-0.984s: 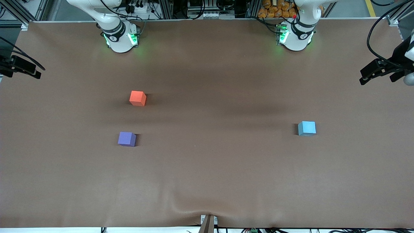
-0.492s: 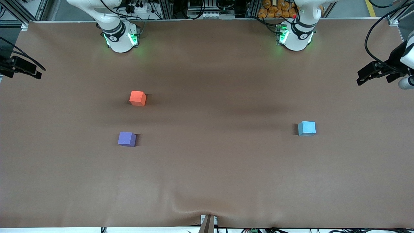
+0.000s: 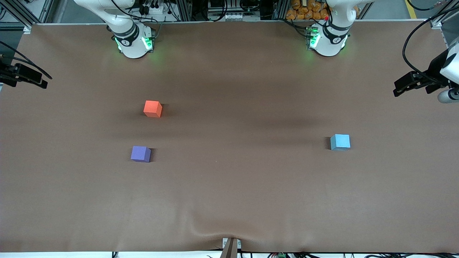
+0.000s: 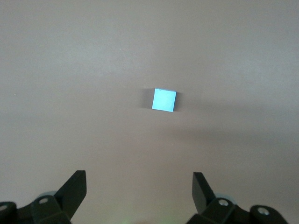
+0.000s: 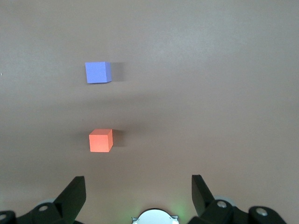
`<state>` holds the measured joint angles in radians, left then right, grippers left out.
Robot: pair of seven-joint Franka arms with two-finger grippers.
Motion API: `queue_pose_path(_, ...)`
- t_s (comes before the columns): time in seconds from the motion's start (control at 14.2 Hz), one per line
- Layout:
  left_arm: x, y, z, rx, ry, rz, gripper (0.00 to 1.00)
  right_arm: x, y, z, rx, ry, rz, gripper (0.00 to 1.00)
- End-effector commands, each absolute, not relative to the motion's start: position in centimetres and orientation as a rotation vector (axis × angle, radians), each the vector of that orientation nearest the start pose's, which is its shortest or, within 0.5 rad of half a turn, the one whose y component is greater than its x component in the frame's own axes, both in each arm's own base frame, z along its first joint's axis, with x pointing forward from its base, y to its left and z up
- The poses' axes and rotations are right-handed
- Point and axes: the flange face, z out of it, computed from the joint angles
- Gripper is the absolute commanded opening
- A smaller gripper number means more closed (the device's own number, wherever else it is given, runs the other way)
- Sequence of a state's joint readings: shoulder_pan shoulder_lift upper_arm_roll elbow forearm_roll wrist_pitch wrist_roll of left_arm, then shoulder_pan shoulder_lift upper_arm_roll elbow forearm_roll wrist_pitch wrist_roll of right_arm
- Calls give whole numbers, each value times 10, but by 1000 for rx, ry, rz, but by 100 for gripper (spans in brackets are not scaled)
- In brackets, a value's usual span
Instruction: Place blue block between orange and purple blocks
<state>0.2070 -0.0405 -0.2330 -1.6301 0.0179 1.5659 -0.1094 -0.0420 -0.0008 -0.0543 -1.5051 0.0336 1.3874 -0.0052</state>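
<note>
Three small cubes sit on the brown tabletop, and we see none of them touched. We find the blue block toward the left arm's end, resting flat with its faces roughly square to the tabletop's edges; as a cube it has no long axis. It is light sky-blue, matte and plain. The orange block and the purple block lie toward the right arm's end, well apart from the blue one, the purple nearer the front camera, with a bare gap between them. Wide open tabletop surrounds every cube. We see the left claw held up over the tabletop's edge at its own end, fingers spread apart and empty. The right claw waits at the other edge, fingers likewise apart.
</note>
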Motion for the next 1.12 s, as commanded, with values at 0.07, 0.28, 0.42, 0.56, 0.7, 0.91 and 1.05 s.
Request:
queue_pose_path(0.07, 542, -13, 614, -3133, -111, 63, 100, 532, -50, 639, -3089, 145, 175, 100)
queue_pose_path(0.28, 546, -14, 603, -3143, -109, 98, 100, 532, -50, 639, -3089, 145, 175, 100)
queue_pose_path(0.42, 545, -19, 583, -3144, -98, 161, 100, 532, -50, 638, -3089, 145, 177, 100)
queue_pose_path(0.56, 545, -20, 548, -3140, -100, 192, 100, 532, -50, 638, -3089, 145, 177, 100)
queue_pose_path(0.7, 548, -20, 505, -3143, -100, 183, 100, 532, -50, 638, -3089, 145, 177, 100)
queue_pose_path(0.91, 558, -20, 440, -3159, -97, 141, 100, 532, -50, 638, -3088, 147, 179, 100)
queue_pose_path(1.05, 563, -20, 394, -3171, -98, 126, 100, 532, -50, 638, -3088, 145, 179, 100)
